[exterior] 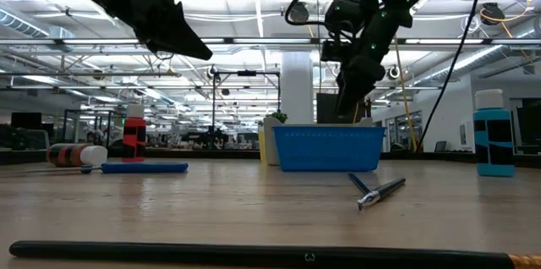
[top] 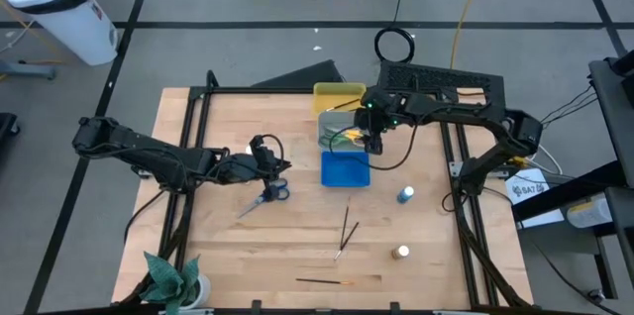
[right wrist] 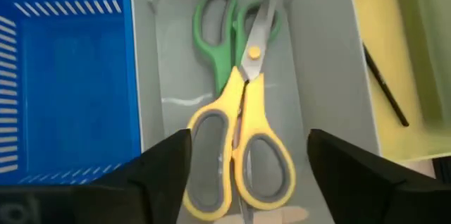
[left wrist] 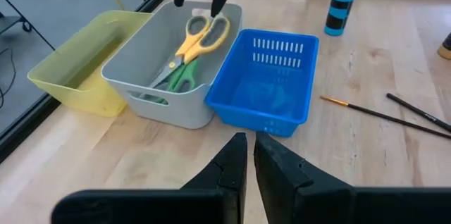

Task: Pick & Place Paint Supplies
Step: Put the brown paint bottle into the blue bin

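Hovering above the grey tray (top: 337, 129), the right gripper (right wrist: 243, 155) is held with its fingers spread wide and nothing between them. Directly beneath it, the yellow-handled scissors (right wrist: 243, 146) are seen lying across the green-handled scissors (right wrist: 224, 30) on the tray floor; this suggests that scissors are being gathered in the grey tray, and that the wide fingers belong to a release. The grey tray is set between the yellow tray (top: 339, 95), nearer the far edge of the worktop (top: 258, 246), and the blue tray (top: 345, 168). A thin dark brush (right wrist: 384, 83) is seen lying in the yellow tray.

The left gripper (left wrist: 250, 155) is held well above the left middle of the worktop with its fingers nearly closed and empty. The blue-handled scissors (top: 265, 196) are lying below it and are judged to be its next item.

Still outside the trays are the blue paint bottle (top: 405, 194) and a whitish bottle (top: 401, 253) towards the right edge, a red bottle (exterior: 133, 136) in the low view, two brushes (top: 346, 233) at mid-worktop, and one long brush (top: 337, 280) along the near edge.
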Controlling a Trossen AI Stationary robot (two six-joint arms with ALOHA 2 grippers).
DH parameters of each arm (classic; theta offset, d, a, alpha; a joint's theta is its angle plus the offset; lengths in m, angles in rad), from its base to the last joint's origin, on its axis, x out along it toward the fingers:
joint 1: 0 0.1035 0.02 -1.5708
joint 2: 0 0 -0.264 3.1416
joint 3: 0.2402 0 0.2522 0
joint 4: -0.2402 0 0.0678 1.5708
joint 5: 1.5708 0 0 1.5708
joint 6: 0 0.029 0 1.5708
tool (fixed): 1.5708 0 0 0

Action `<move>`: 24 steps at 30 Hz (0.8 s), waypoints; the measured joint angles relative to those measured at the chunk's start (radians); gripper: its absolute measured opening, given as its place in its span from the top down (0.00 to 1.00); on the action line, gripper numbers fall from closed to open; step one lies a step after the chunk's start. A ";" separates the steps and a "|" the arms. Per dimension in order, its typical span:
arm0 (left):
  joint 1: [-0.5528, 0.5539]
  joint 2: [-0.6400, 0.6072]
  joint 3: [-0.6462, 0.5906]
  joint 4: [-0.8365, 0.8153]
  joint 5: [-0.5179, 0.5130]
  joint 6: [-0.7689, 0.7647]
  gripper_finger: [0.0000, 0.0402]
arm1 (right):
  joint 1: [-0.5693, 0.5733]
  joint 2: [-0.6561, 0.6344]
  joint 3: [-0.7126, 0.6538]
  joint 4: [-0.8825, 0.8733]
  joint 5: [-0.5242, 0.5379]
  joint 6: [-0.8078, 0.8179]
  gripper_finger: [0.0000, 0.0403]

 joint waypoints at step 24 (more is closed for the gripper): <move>-0.080 -0.138 0.057 -1.038 0.178 -0.496 0.59 | 0.158 -0.141 0.000 -0.035 -0.006 0.096 0.32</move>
